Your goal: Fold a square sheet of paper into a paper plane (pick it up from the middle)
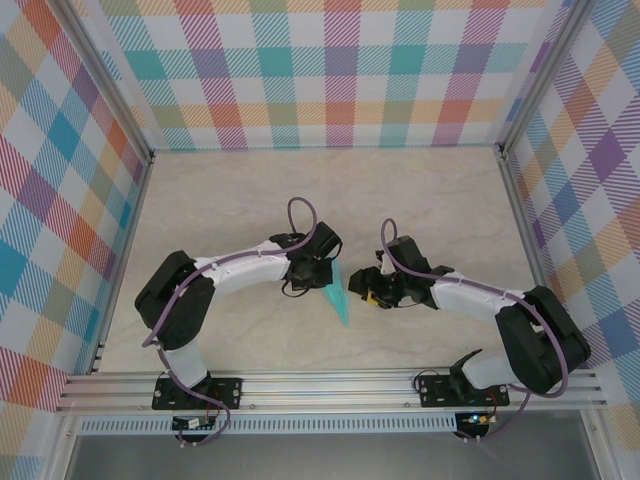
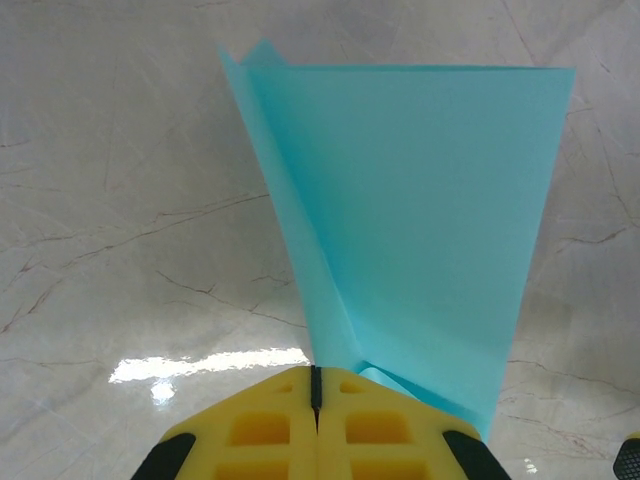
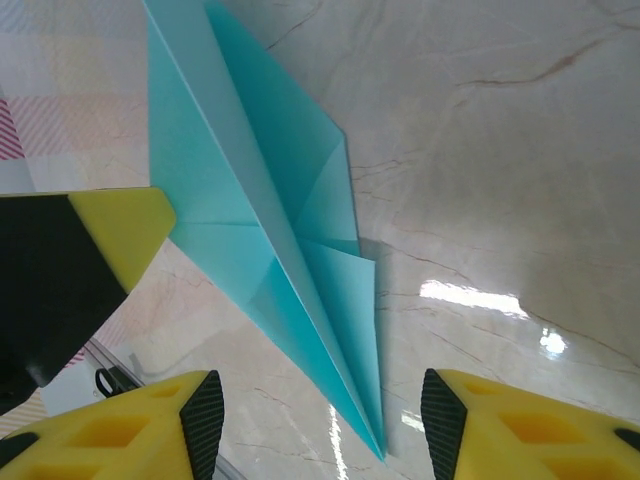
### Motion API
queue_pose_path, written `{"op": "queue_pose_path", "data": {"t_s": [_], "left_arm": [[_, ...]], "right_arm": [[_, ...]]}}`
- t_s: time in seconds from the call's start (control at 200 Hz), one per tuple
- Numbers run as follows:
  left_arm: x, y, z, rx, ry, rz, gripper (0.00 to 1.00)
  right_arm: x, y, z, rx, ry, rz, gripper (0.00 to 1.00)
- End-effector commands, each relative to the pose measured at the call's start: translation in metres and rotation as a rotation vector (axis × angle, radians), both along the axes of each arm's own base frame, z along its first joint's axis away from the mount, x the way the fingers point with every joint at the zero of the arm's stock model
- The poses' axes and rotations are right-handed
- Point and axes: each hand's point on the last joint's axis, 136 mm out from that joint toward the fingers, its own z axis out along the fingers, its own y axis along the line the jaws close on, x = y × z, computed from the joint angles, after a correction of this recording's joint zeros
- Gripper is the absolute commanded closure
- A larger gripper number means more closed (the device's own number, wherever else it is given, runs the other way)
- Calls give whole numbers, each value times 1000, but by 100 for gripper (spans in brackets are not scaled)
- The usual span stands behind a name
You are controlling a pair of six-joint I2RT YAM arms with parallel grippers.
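Note:
The square sheet of paper is folded into a slim turquoise paper plane (image 1: 338, 296), whose point aims at the table's near edge. My left gripper (image 1: 320, 274) is shut on the plane's wide end. In the left wrist view the paper plane (image 2: 420, 220) fans out from between the closed yellow fingers (image 2: 260, 430) of the left gripper (image 2: 316, 385). My right gripper (image 1: 366, 290) stands just right of the plane, open. In the right wrist view the paper plane (image 3: 265, 230) narrows to its tip between the spread jaws of the right gripper (image 3: 320, 410), touching neither pad. A left finger (image 3: 115, 235) shows at the plane's left side.
The marble table (image 1: 240, 200) stretches away behind both arms. Plaid walls (image 1: 60, 180) close it on three sides, with metal posts at the corners. An aluminium rail (image 1: 320, 385) carrying the arm bases runs along the near edge.

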Motion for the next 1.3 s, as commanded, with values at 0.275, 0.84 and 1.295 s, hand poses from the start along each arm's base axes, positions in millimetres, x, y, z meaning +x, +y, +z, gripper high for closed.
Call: {"op": "queue_pose_path", "data": {"t_s": [0.275, 0.84, 1.295], "left_arm": [[2, 6, 7, -41, 3, 10, 100], [1, 7, 4, -32, 15, 11, 100], [1, 7, 2, -32, 19, 15, 100]], "right_arm": [[14, 31, 0, 24, -33, 106, 41], [20, 40, -18, 7, -18, 144, 34], [8, 51, -11, 61, -28, 211, 39]]}}
